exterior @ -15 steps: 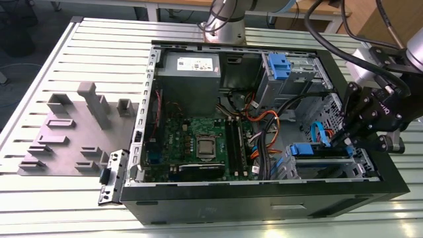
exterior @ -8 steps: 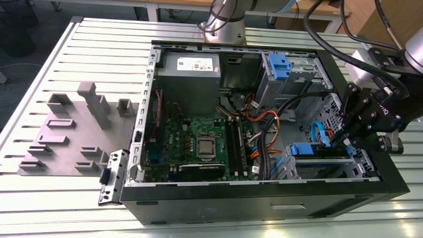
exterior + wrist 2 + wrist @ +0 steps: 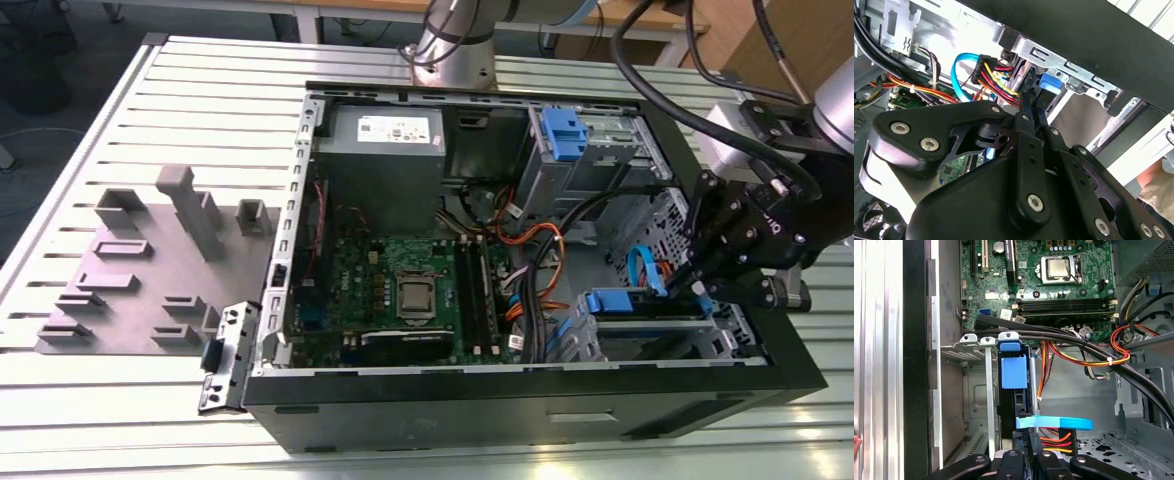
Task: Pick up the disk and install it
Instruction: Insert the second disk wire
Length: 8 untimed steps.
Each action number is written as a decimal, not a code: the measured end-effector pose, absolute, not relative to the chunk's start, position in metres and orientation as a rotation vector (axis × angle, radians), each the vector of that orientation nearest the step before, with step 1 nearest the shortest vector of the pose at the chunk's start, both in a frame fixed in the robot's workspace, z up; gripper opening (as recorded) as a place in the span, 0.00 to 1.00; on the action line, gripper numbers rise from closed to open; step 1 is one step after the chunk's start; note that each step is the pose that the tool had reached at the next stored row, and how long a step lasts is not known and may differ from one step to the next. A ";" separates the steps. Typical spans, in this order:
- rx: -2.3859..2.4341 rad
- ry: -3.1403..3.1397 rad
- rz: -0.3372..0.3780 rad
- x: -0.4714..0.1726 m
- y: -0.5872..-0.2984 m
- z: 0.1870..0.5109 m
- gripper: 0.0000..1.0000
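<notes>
The gripper (image 3: 697, 285) sits at the lower right of the exterior view, down inside the open computer case (image 3: 534, 405), at the drive cage (image 3: 667, 345) near the front wall. In the second wrist view its fingers (image 3: 1023, 107) are drawn close together, two slim black bars with only a sliver between them; whether anything is pinched there I cannot tell. The disk (image 3: 1014, 375) stands edge-on in the cage, right in front of the fingertips, its blue plastic rail showing against a dark, flat slab.

As I judge it, the step in hand is seating the disk in its bay. To do this well, the push should run straight along the cage's slot, so that the rails stay in their guides and do not cock to one side. The flat blue data cable (image 3: 1054, 423) and the bundle of red, yellow and black power leads (image 3: 1056, 437) lie just beside the fingertips; they are soft and springy and could snag or be trapped.

The cage is thin folded sheet metal, bright and hard-edged, with small bent tabs along its rim. The rail is smooth moulded plastic and likely gives a little. The green motherboard (image 3: 400, 290), studded and fragile, lies well apart at the centre of the exterior view
</notes>
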<state>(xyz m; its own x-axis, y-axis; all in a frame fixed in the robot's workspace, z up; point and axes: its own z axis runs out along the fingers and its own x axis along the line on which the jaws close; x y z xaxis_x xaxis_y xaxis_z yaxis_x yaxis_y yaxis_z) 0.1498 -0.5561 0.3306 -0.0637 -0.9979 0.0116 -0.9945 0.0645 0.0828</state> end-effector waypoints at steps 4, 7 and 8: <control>2.104 -2.243 -0.081 0.150 -0.556 0.329 0.16; 2.104 -2.243 -0.081 0.150 -0.556 0.329 0.16; 2.104 -2.243 -0.081 0.150 -0.556 0.329 0.16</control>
